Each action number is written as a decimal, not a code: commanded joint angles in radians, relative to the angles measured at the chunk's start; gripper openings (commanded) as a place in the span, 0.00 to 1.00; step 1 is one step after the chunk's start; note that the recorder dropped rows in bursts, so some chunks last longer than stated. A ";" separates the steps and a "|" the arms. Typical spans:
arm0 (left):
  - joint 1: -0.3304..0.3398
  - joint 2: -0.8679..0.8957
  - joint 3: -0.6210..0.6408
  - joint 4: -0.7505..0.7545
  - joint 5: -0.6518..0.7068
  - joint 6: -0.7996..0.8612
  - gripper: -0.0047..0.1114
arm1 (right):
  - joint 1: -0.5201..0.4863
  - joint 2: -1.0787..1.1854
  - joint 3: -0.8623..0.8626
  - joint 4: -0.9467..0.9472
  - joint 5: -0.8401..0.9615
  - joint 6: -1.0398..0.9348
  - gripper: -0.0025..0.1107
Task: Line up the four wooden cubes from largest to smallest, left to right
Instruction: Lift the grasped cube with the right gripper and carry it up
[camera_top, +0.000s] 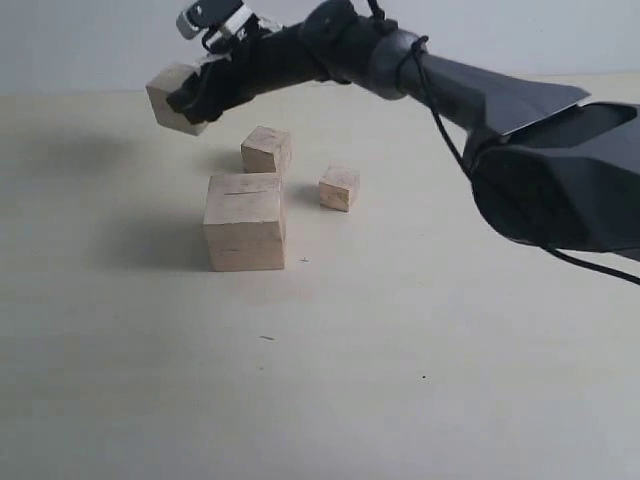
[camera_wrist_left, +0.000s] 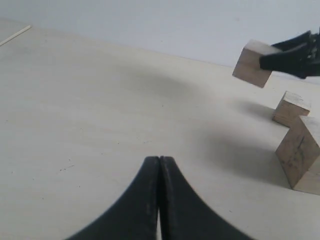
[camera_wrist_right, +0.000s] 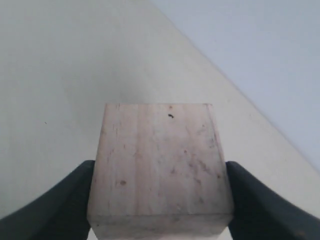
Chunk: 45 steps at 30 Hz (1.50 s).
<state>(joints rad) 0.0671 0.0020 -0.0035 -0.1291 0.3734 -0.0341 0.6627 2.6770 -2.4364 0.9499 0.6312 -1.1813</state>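
Four pale wooden cubes show in the exterior view. The largest cube (camera_top: 245, 220), with a thin dark slit on top, rests on the table. Behind it sits a smaller cube (camera_top: 266, 150), and the smallest cube (camera_top: 339, 187) lies to their right. My right gripper (camera_top: 185, 100) reaches across to the far left and is shut on a mid-sized cube (camera_top: 172, 93), which hangs tilted above the table. In the right wrist view that cube (camera_wrist_right: 160, 165) fills the space between the fingers (camera_wrist_right: 65, 200). My left gripper (camera_wrist_left: 159, 159) is shut and empty, high over bare table, well apart from the cubes.
The table (camera_top: 400, 380) is a plain pale surface. The dark right arm (camera_top: 480, 100) stretches from the right edge across the back. The left wrist view shows the held cube (camera_wrist_left: 254, 63) above two resting cubes (camera_wrist_left: 291, 107) (camera_wrist_left: 302, 157).
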 joint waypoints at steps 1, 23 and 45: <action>0.003 -0.002 0.004 -0.001 -0.006 0.004 0.04 | 0.000 -0.111 -0.003 -0.092 0.108 0.121 0.02; 0.003 -0.002 0.004 -0.001 -0.006 0.004 0.04 | 0.000 -0.361 -0.003 -0.475 0.374 0.773 0.02; 0.003 -0.002 0.004 -0.001 -0.006 0.004 0.04 | 0.000 -0.372 0.101 -0.429 0.330 0.776 0.02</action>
<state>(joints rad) 0.0671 0.0020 -0.0035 -0.1291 0.3734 -0.0341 0.6627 2.3403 -2.4016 0.5091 0.9971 -0.3990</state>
